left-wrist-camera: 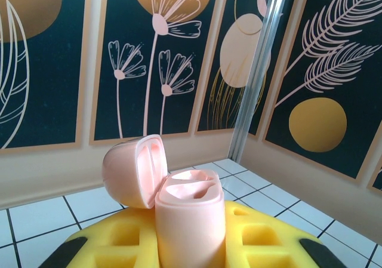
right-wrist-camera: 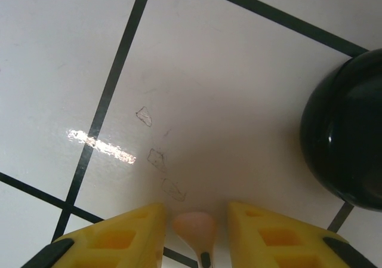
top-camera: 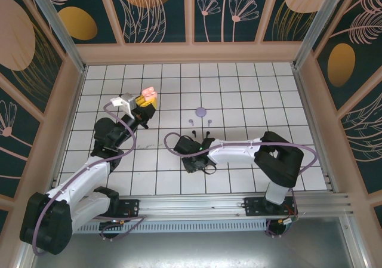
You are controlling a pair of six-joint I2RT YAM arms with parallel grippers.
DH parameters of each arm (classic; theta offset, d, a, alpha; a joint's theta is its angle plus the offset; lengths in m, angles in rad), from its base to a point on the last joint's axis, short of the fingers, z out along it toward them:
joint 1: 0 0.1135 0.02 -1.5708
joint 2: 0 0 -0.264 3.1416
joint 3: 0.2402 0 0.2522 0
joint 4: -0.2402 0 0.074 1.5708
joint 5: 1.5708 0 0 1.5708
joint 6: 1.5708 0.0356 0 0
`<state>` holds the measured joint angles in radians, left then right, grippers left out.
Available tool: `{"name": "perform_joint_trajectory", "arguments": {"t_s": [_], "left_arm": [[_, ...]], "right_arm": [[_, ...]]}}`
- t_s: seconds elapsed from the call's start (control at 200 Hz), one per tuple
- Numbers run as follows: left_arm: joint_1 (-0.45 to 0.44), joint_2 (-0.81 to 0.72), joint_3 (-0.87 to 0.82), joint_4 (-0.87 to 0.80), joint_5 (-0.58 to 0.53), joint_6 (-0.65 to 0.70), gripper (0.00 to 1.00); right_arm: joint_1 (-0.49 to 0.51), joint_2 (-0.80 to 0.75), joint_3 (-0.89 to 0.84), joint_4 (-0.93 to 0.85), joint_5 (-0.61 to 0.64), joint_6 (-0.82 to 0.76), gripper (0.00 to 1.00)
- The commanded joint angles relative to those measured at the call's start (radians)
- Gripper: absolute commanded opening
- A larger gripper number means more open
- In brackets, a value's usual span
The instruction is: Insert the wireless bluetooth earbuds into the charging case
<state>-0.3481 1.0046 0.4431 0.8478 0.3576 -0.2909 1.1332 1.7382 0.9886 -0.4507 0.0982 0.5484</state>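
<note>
R fingers [right-wrist-camera: 125,241] straddle the pale pink earbud [right-wrist-camera: 194,225] on the counter [right-wrist-camera: 227,71], w/ a slim gap each side, not gripping yet. Close centred and gently so it can't pop out. L fingers [left-wrist-camera: 262,238] clamp the open pink charging case [left-wrist-camera: 190,217], far left. Black glossy round thing [right-wrist-camera: 346,136] crowds the bud's right. Lilac earbuds [top-camera: 191,122] and lilac disc [top-camera: 201,110] lie beyond.

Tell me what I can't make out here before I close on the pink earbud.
- Right wrist view: the pink earbud, between the fingers of the right gripper, is cut off by the bottom edge.
- Right wrist view: a black rounded object runs off the right edge; identity unclear.
- Left wrist view: the charging case in the left gripper is open, but its rim hides the socket bottoms.
- Top view: the lilac earbuds are too small to tell how they lie.
</note>
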Motion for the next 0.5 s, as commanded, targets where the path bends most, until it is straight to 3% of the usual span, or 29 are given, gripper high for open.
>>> {"name": "perform_joint_trajectory", "arguments": {"t_s": [0.0,0.495], "left_arm": [[-0.006,-0.004,0.023,0.004,0.007,-0.013,0.00],[-0.009,0.003,0.028,-0.003,0.007,-0.017,0.00]], "right_arm": [[0.014,0.034,0.017,-0.020,0.009,-0.016,0.33],[0.034,0.030,0.041,-0.035,0.024,-0.010,0.19]]}}
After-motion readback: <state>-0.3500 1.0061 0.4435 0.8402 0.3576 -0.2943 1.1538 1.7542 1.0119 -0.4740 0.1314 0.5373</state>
